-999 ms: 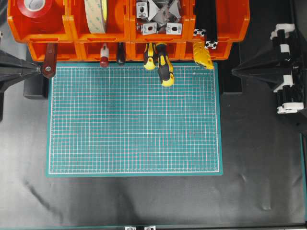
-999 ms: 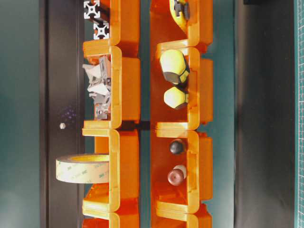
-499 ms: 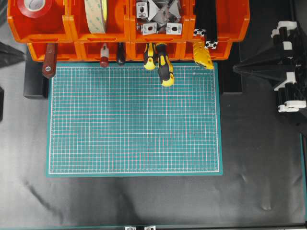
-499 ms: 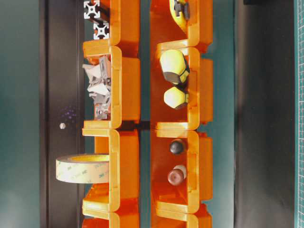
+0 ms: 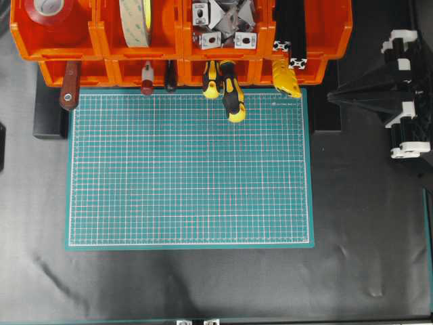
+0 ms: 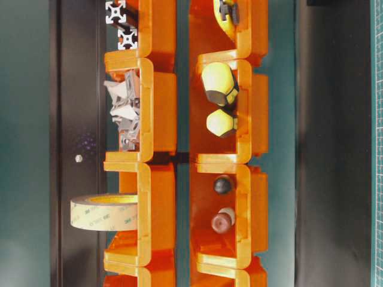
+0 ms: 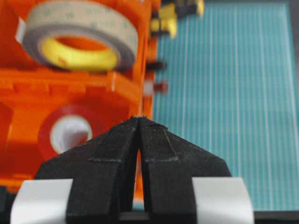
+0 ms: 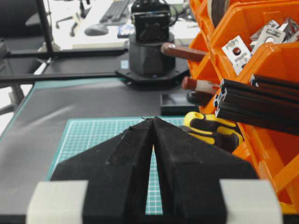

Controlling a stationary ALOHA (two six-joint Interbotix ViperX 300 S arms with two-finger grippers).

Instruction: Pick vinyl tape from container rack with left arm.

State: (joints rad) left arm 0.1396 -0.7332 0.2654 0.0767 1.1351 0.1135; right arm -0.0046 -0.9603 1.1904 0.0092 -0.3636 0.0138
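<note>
The red vinyl tape (image 5: 49, 8) with a white core lies flat in the top-left bin of the orange container rack (image 5: 179, 40). In the left wrist view the tape (image 7: 70, 133) sits just left of and beyond my left gripper (image 7: 140, 117), which is shut and empty, its tips over the rack's front edge (image 7: 70, 91). The left gripper does not show in the overhead view. My right gripper (image 5: 331, 97) is shut and empty, right of the rack, and is also shut in its wrist view (image 8: 153, 119). The tape is outside the table-level view.
A cream-yellow tape roll (image 5: 135, 20) stands in the bin beside the red tape. Metal brackets (image 5: 223, 24) and black profiles (image 5: 291, 34) fill other upper bins. Tool handles (image 5: 230, 91) and a brown handle (image 5: 68, 88) stick out over the green cutting mat (image 5: 189, 169).
My left gripper, pointing at the brown handle a second ago, has moved out of the overhead view at the left. The right arm has barely shifted.
</note>
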